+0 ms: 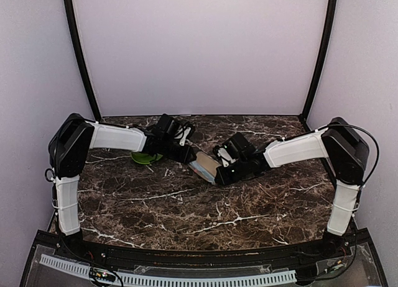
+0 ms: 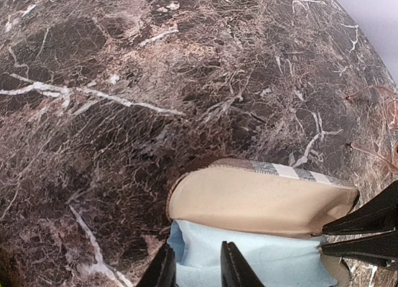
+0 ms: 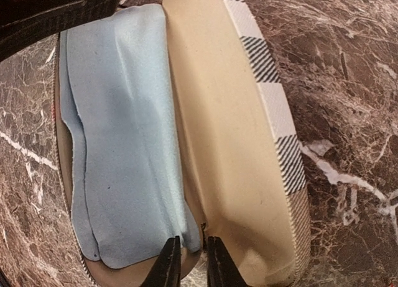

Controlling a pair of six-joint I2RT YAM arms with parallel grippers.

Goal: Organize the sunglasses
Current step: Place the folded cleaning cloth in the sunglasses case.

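An open glasses case with beige lining and a plaid outside lies mid-table, with a light blue cloth in one half. My left gripper is at one end of the case, its fingers closed in on the end of the blue cloth. My right gripper is at the other end, its jaws narrow and pinching the case's rim by the hinge. A green dish lies on the table under the left arm.
The dark marble table has walls behind and at both sides. Thin pinkish wire parts lie at the right edge of the left wrist view. The two grippers nearly meet over the case.
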